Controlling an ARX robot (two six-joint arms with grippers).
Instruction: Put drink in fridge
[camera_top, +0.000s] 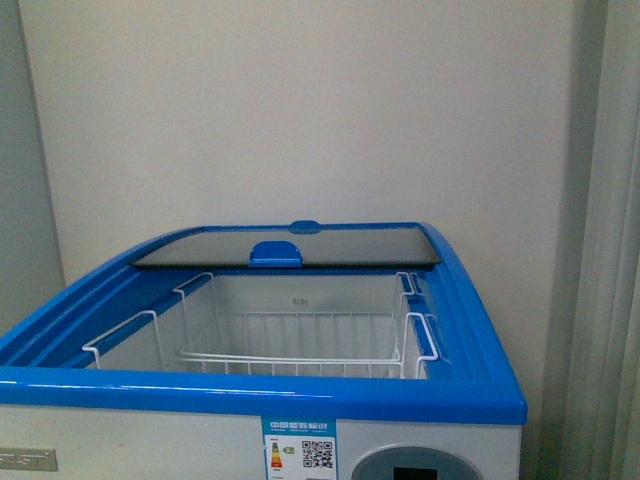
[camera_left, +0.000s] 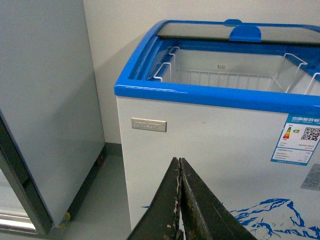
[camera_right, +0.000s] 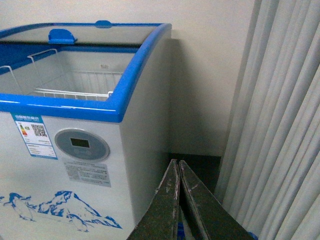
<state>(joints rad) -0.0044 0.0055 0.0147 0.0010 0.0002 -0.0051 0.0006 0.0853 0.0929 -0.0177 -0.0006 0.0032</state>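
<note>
Left fingers (camera_left: 180, 200): dark, worn along the edges, pressed together tip to tip with nothing between them; seen in the left wrist view in front of the fridge's white front panel, near its left front corner.
Right fingers (camera_right: 178, 197): dark, scuffed, pressed together, pinching nothing; seen in the right wrist view off the fridge's right front corner, over the dark floor strip between fridge and curtain.
Fridge (camera_top: 150, 440): white chest body with blue top rim; directly ahead in the front view, back edge close to the wall.
Glass lid (camera_top: 300, 246): curved, slid toward the back edge, blue handle on its front edge; front part of the opening uncovered.
Wire baskets (camera_top: 300, 340): white, hung inside the opening from the side rims; no contents visible.
Energy label (camera_top: 300, 450): blue-framed sticker with QR code, on the front panel just below the front rim, near the middle.
Oval display (camera_right: 81, 144): grey, small dark screen, on the front panel toward the right front corner, beside the energy label.
Mountain decal (camera_right: 55, 205): blue, low on the front panel.
Nameplate (camera_left: 148, 124): small metallic plate, front panel near the left front corner.
Grey cabinet (camera_left: 45, 100): plain, on castors, standing on the floor just left of the fridge.
Curtain (camera_right: 280, 125): pale, pleated, right of the fridge.
Drink: not visible in any view.
</note>
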